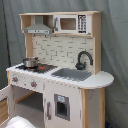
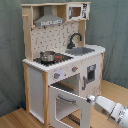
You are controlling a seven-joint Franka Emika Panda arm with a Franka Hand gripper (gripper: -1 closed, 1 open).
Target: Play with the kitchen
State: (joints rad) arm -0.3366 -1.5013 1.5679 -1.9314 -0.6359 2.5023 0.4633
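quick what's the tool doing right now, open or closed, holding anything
tool: cannot be told; it sits at the edge of the kitchen's swung-open oven door in the second exterior view.

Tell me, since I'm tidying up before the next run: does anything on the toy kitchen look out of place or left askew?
Only the oven door under the stovetop: it stands swung open, with the robot arm close beside it in the second exterior view. The pot sits upright on the stovetop, and nothing looks spilled or broken.

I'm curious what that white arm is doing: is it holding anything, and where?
Cannot be told. The white robot arm ends at the edge of the open white oven door of the toy kitchen; its grip is unclear.
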